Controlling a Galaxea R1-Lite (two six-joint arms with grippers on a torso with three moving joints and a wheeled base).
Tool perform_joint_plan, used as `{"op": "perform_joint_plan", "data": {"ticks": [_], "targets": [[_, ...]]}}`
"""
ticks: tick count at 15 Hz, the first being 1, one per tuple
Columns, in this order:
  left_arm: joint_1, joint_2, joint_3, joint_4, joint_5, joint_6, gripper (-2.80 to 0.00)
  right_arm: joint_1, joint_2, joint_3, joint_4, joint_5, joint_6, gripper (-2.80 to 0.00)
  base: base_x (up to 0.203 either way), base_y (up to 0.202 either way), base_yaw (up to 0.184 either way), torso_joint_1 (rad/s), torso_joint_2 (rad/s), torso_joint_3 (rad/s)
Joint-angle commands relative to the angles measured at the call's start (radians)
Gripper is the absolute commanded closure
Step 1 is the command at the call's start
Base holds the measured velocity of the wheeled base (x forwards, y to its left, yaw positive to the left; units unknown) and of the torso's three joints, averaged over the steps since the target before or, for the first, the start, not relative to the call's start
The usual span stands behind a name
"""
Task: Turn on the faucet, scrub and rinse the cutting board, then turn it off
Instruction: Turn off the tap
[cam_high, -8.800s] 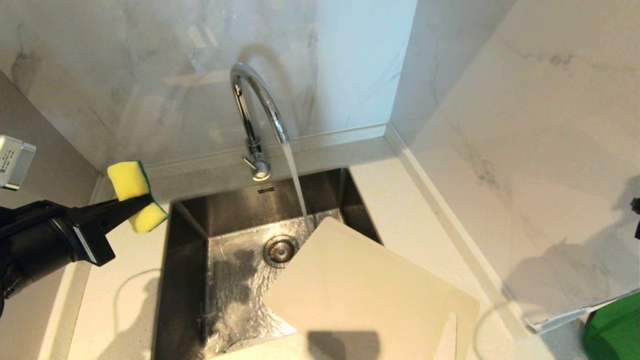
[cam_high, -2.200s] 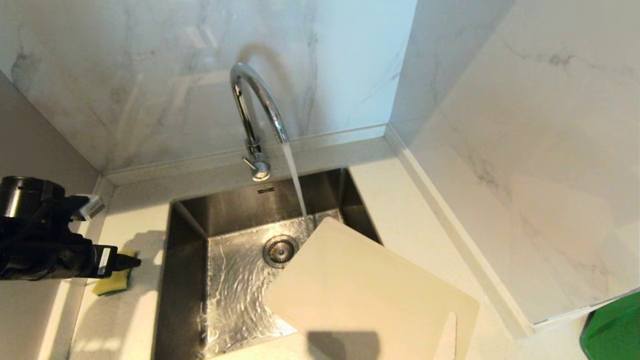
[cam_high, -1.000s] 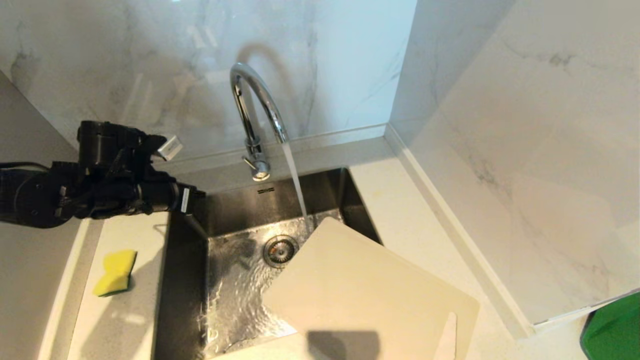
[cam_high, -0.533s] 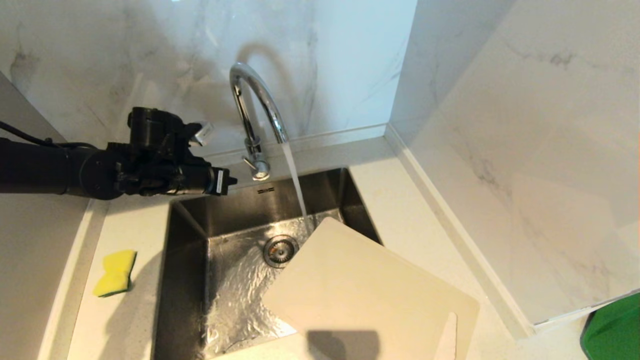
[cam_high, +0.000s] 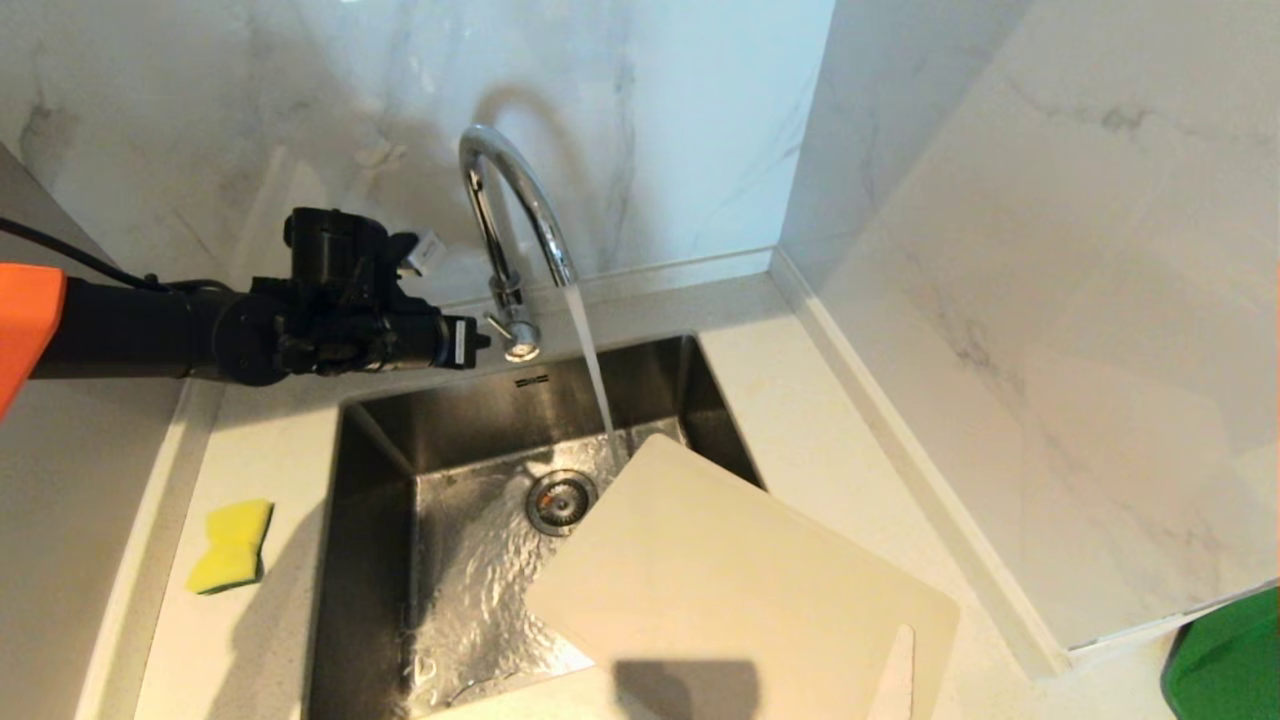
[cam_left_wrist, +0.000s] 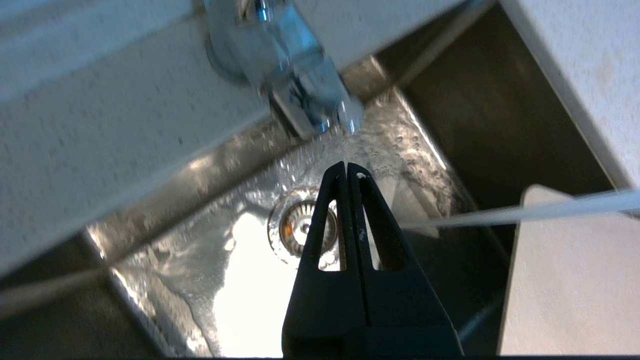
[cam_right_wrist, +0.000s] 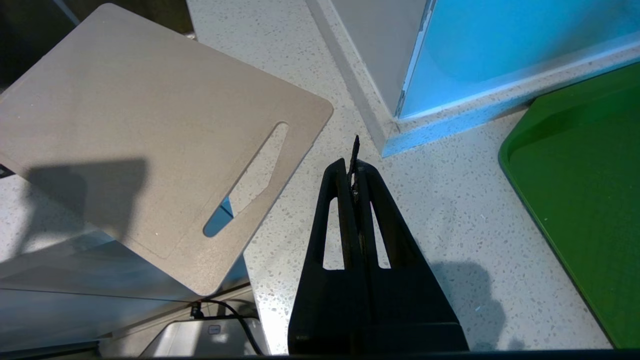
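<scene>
My left pincer (cam_high: 478, 341), pressed together and empty, sits just at nine o'clock of the faucet (cam_high: 510, 225) lever. Water runs into the sink (cam_high: 380, 440). The board (cam_high: 740, 590) leans at five o'clock. My right pincer (cam_right_wrist: 354, 167) is pressed together too, above the counter (cam_right_wrist: 440, 210).

The black left gripper (cam_high: 478, 341) reaches in level from the left, far side, fingers pressed together and empty. The black right gripper (cam_right_wrist: 354, 150) hangs at the near right, fingers also together.
</scene>
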Motion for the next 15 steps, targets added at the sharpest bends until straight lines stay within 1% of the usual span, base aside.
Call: {"op": "perform_joint_plan", "data": {"ticks": [1, 12, 15], "targets": [[-0.001, 0.03, -0.044, 0.0, 0.0, 0.0, 0.0, 0.0, 0.001, 0.0, 0.0, 0.0, 0.0, 0.0, 0.0, 0.0, 0.0, 0.0, 0.0, 0.0], [-0.002, 0.062, -0.128, -0.006, 0.009, -0.017, 0.0, 0.0, 0.001, 0.0, 0.0, 0.0, 0.0, 0.0, 0.0, 0.0, 0.0, 0.0, 0.0, 0.0], [-0.002, 0.074, -0.147, -0.008, 0.036, -0.016, 0.0, 0.002, 0.001, 0.0, 0.0, 0.0, 0.0, 0.0, 0.0, 0.0, 0.0, 0.0, 0.0, 0.0]]}}
